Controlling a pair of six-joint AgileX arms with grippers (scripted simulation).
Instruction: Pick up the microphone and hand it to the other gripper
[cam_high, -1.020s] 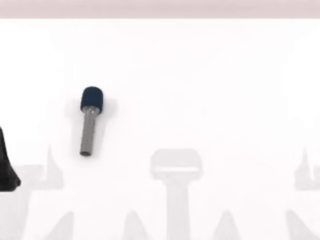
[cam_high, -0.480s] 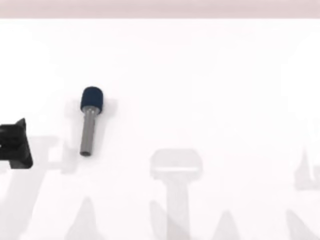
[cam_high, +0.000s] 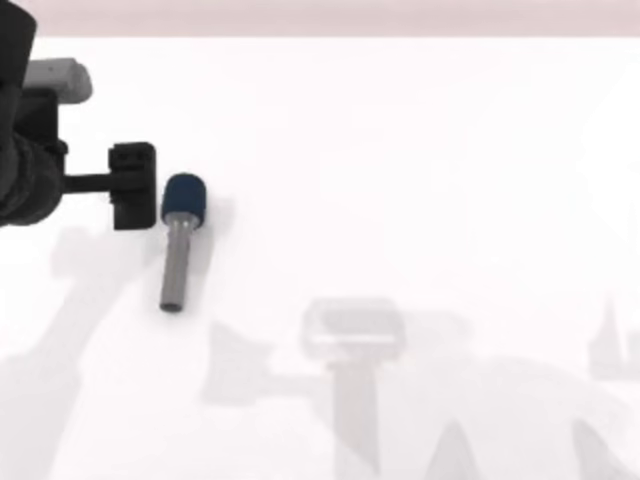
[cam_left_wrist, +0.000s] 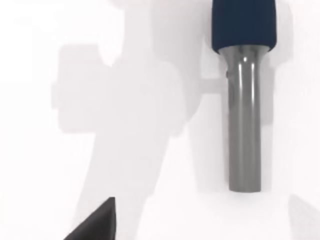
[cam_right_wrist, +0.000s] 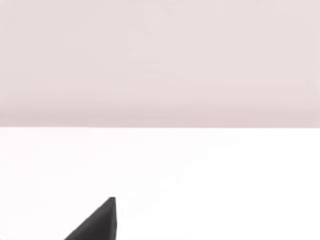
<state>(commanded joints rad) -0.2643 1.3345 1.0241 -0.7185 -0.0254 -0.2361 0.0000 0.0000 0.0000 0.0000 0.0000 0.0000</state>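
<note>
Just left gripper (cam_high: 133, 186) beside microphone (cam_high: 178, 240) head.

A plain white table (cam_high: 420, 180) fills the scene from left to right. Along its far edge runs a pale pinkish wall (cam_high: 330, 15). Soft grey shadows (cam_high: 350, 340) lie across the near part of the table, from left to right.

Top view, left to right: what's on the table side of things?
Black left arm wrist at the left edge → left gripper, black two-fingered claw → microphone, navy-blue rounded head on a grey cylindrical handle, lying on the white table. Right arm not in view.
</note>
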